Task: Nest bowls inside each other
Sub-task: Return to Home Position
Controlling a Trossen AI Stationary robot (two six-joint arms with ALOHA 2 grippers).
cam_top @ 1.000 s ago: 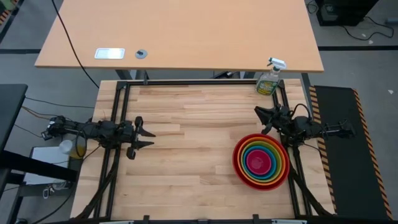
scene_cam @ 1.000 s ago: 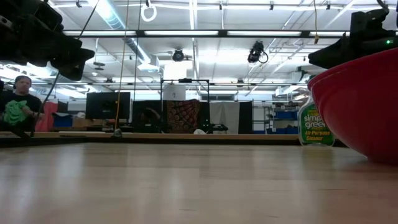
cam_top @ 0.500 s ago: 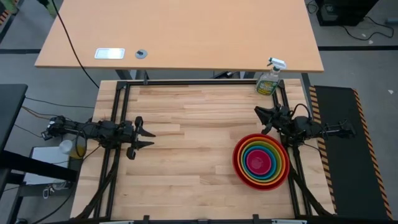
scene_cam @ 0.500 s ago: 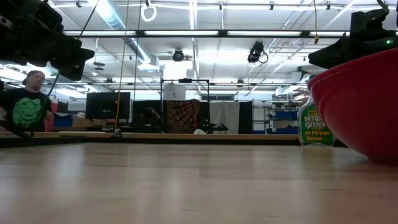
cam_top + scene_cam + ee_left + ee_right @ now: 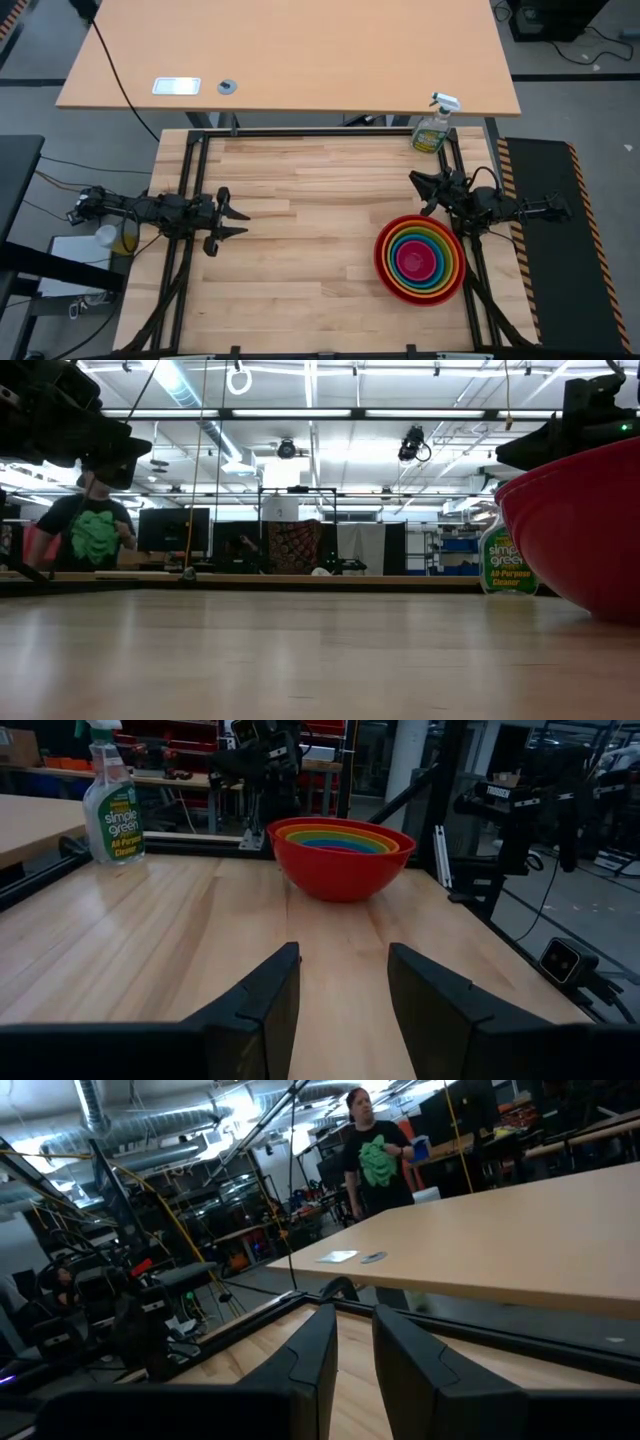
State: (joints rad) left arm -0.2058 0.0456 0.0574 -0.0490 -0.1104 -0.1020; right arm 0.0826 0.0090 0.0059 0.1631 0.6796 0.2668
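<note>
The job looks finished: all six bowls sit nested in one stack near the right edge of the table (image 5: 300, 190), toward the corner away from the spray bottle (image 5: 433, 128). The red bowl (image 5: 381, 262) is outermost, then rings of orange, yellow, lime green and blue, with the magenta pink bowl (image 5: 416, 260) in the middle. The rims look level and concentric from above.

What remains is parking the arms, and doing that well means leaving the stack alone. The right gripper (image 5: 419, 193) is close beside the red rim, on the side toward the spray bottle, so any further retreat is best made up and back toward the right edge, never across the bowls. The left arm has nothing near it and can fold in freely.

Both arms are raised and drawn back along their own edges, fingers pointing inward across the wood. The left gripper (image 5: 246, 223) sits by the left edge, well apart from the bowls, with its jaws partly open and holding nothing. The right gripper's jaws are parted too, though its own wrist view shows only a narrow gap, and they are empty.

A person (image 5: 92, 530) stands in the room beyond the table, away from the arms
</note>
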